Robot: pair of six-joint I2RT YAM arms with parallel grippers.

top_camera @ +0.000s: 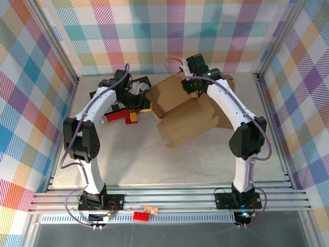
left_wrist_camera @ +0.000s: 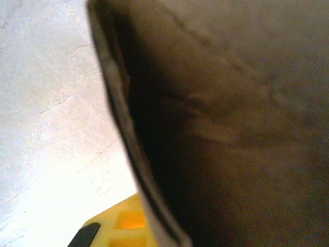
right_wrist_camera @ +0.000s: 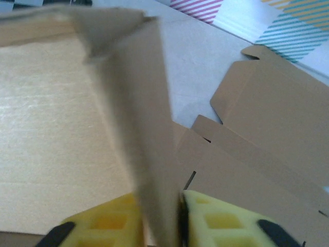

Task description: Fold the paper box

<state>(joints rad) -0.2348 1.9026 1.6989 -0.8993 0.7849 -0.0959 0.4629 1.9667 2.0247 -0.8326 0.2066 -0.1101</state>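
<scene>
Top external view: pale stone-look counter (top_camera: 133,159) carries the brown cardboard paper box (top_camera: 180,123), half-formed, at centre-rear. Right jaws are closing on an upright flap between yellow pads (right_wrist_camera: 216,221); left jaws are closed on its left edge.

Two white-and-black arms with yellow finger pads.
The left arm (top_camera: 97,105) and right arm (top_camera: 229,103) share one build: glossy white links between chunky black joint housings, each rising from a black base (top_camera: 234,198). A thin grey-purple cable (top_camera: 69,149) hangs in loose loops beside each arm. A small green light (top_camera: 242,214) glows below the right base. In the wrist views the finger pads (right_wrist_camera: 221,221) are bright yellow blocks with moulded square recesses, and black pieces (right_wrist_camera: 54,235) sit at their outer corners.
</scene>
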